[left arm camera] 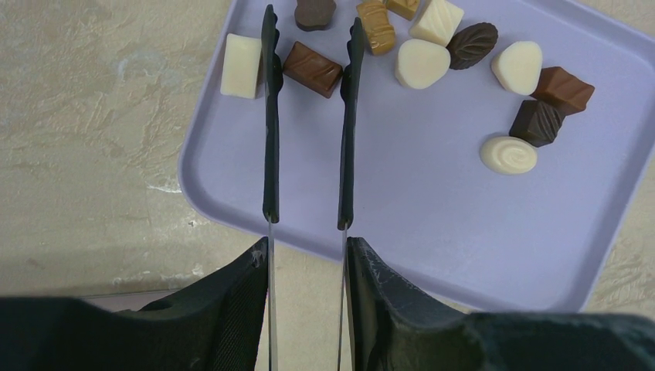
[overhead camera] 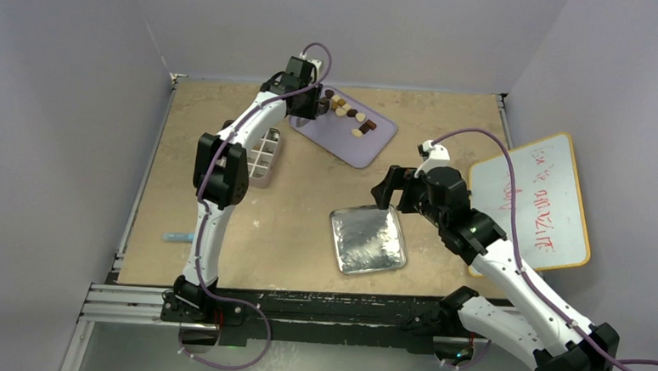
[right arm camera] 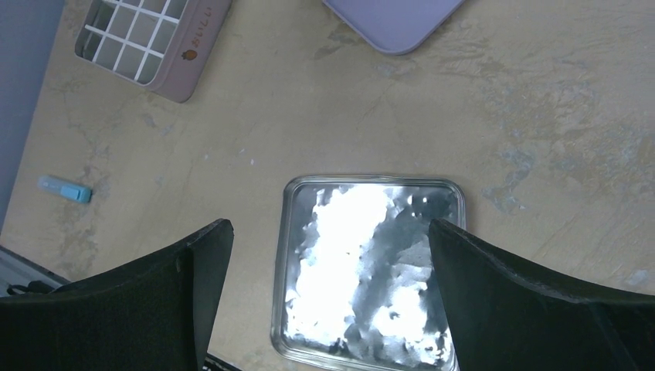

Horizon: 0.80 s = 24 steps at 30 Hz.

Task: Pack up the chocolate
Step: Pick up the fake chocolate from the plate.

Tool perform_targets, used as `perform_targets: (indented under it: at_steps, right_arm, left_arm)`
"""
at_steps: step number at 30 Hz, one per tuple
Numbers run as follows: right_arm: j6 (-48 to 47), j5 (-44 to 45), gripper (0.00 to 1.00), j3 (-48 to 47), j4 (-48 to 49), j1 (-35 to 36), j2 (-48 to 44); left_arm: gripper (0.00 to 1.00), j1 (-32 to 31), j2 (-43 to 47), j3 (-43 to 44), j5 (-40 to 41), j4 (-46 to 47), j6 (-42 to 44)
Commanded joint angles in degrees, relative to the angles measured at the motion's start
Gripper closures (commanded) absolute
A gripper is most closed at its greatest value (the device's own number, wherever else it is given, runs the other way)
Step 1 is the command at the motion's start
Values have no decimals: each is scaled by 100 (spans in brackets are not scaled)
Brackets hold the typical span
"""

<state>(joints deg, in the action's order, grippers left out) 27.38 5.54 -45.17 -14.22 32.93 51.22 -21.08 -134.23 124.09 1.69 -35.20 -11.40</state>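
White arms (overhead camera: 206, 240) with black joints (overhead camera: 221, 171), purple cables (overhead camera: 483, 134).

L wrist view: top-row chocolate (left arm camera: 314, 11) cut by edge; tray (left arm camera: 432, 216) far end too.

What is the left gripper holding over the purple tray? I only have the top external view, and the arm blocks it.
Observer: The left gripper holds black tweezers, tips apart on either side of a mid-brown chocolate.
Operator: Is that piece lifted?
Observer: No sign of it; it appears to lie on the purple tray, beside a cream-white piece.
Operator: And the right gripper's fingers?
Observer: The right gripper is wide open with nothing between its fingers, hovering above the shiny square tin.
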Motion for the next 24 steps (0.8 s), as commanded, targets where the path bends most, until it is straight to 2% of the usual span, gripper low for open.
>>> perform_targets:
  at_steps: [1, 12, 24]
  right_arm:
    - [-52, 213, 1, -193, 33, -14, -227]
    - [2, 211, 1, -127, -35, -14, -403]
    - [50, 202, 1, -19, -22, -13, -585]
  left_arm:
    - [62, -19, 21, 212, -143, 346, 32]
    - [72, -127, 468, -251, -30, 284, 37]
    - [76, -212, 1035, -719, 47, 188, -37]
